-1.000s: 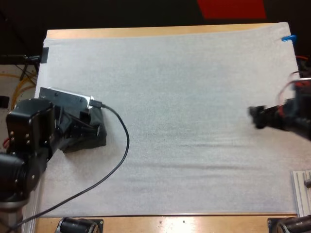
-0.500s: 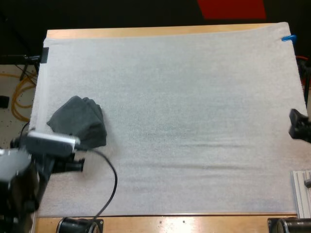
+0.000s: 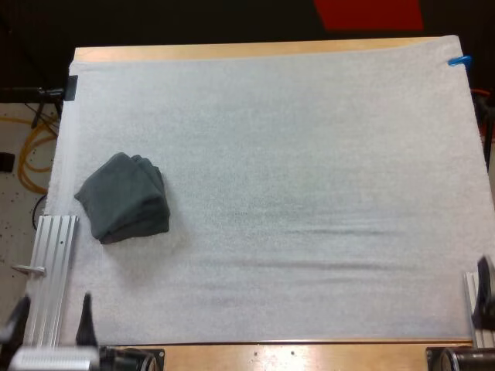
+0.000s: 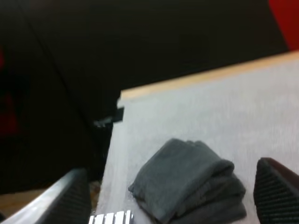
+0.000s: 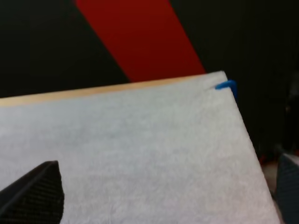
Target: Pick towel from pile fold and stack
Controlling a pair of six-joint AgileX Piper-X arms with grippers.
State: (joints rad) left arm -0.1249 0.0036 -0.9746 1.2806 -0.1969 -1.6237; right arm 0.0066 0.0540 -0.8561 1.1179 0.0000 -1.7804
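Though folded, towel (image 3: 124, 199) askew on mat (image 3: 309, 193)

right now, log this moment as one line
folded stack: on mat, left side | left gripper: open, clear of stack | right gripper: open, holding nothing
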